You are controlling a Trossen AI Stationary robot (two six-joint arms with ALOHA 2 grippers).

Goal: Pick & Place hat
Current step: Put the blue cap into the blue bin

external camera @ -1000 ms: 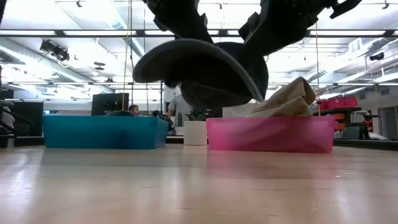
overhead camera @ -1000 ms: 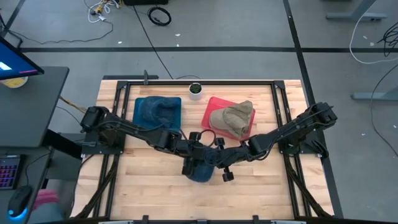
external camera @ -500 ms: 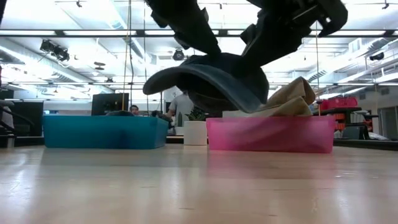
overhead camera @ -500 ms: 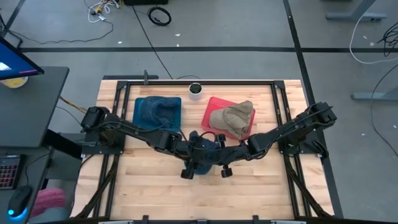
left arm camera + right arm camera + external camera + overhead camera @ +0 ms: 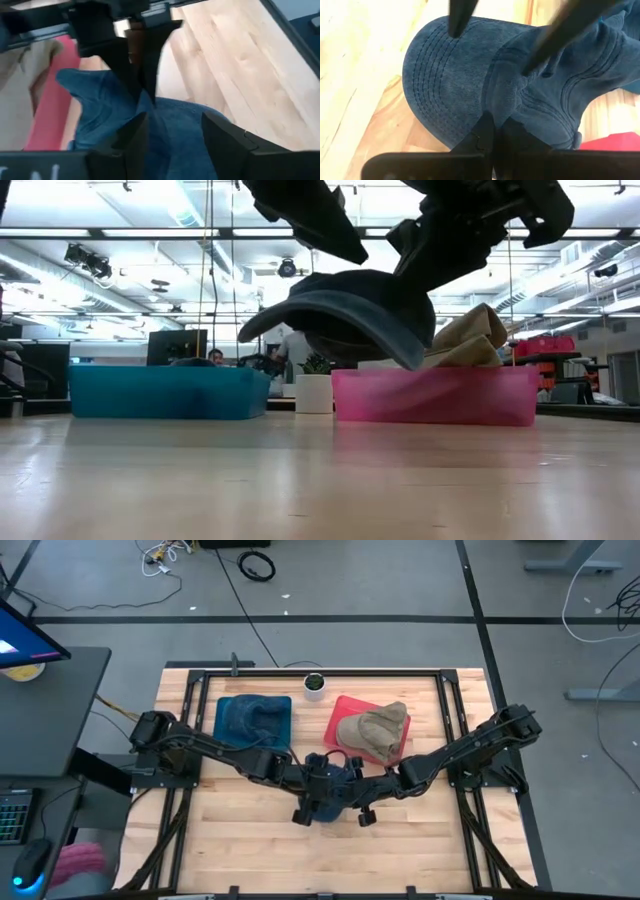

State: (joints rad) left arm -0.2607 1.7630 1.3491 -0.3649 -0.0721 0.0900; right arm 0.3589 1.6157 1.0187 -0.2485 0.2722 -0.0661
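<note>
— Now, where is your blue hat?

— Held off the wood between both arms, mid-table, just in front of the gap between the bins. Your right gripper is pinched on the crown fabric; your left gripper straddles the cloth with its fingers apart, and you cannot tell whether it truly grips.

— What has changed for you?

— Over the last second the hat has drifted toward the bins and its brim has tilted and shifted right in the low view. That suggests you are carrying it, not yet placing.

— What stands in your way?

— The pink bin already holds a tan hat; the blue bin holds blue cloth. A small potted plant sits behind, between them.
</note>
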